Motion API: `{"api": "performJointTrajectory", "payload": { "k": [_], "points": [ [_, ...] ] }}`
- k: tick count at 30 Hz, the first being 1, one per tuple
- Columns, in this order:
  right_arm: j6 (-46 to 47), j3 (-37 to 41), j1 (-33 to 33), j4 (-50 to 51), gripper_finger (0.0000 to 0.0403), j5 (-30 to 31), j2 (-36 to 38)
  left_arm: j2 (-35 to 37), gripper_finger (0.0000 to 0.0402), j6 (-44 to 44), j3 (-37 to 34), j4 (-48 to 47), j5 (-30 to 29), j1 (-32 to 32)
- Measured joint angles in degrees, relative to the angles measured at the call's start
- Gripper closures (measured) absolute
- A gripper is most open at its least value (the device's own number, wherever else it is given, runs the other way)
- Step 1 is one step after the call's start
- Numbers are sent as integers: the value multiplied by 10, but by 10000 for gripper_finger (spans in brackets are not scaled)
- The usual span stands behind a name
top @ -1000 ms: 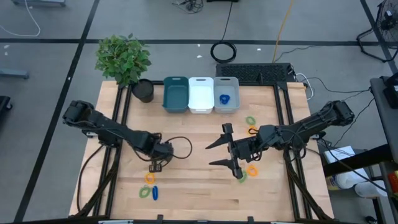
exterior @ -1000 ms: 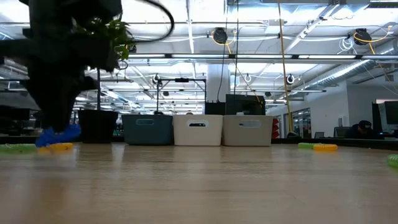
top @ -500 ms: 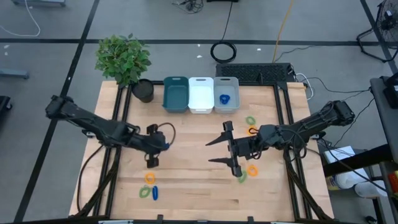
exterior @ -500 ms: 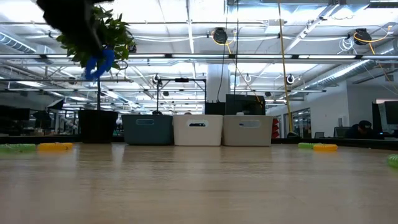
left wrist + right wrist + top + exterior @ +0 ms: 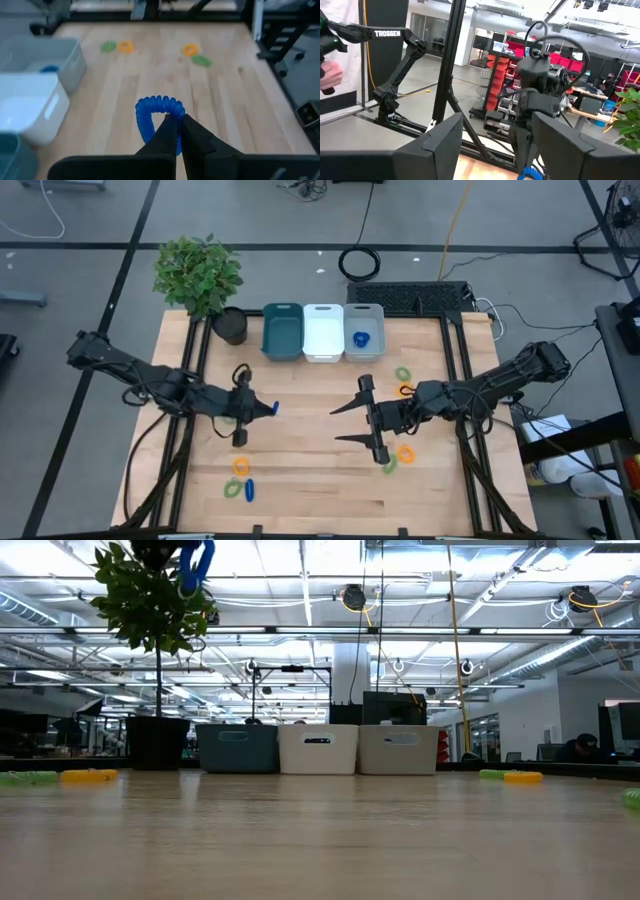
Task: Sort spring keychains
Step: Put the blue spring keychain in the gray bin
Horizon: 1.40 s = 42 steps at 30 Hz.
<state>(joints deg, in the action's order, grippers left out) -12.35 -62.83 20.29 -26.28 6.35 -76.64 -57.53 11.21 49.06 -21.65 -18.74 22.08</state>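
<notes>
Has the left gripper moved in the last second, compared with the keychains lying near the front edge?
Yes. The left gripper, shut on a blue spring keychain, has risen and moved away from the orange keychain on the table, toward the bins.

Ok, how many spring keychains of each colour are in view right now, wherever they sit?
Blue keychains: 3 (one in the grey bin, one held by the left gripper)
Orange keychains: 4
Green keychains: 4
Total: 11
</notes>
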Motion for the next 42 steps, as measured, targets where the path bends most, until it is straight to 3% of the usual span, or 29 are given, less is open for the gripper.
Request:
{"api": "performJointTrajectory", "payload": {
  "k": [18, 33, 42],
  "points": [
    [53, 0, -53, -1, 179, 1, -12, -3, 396, -176, 0, 264, -14, 28],
    [105, -1, -98, -37, 179, -31, -87, -61, 396, -211, 0, 358, 82, -24],
    [113, -1, -100, -71, 179, -37, -104, -87, 396, -216, 0, 382, 85, -38]
  ]
}}
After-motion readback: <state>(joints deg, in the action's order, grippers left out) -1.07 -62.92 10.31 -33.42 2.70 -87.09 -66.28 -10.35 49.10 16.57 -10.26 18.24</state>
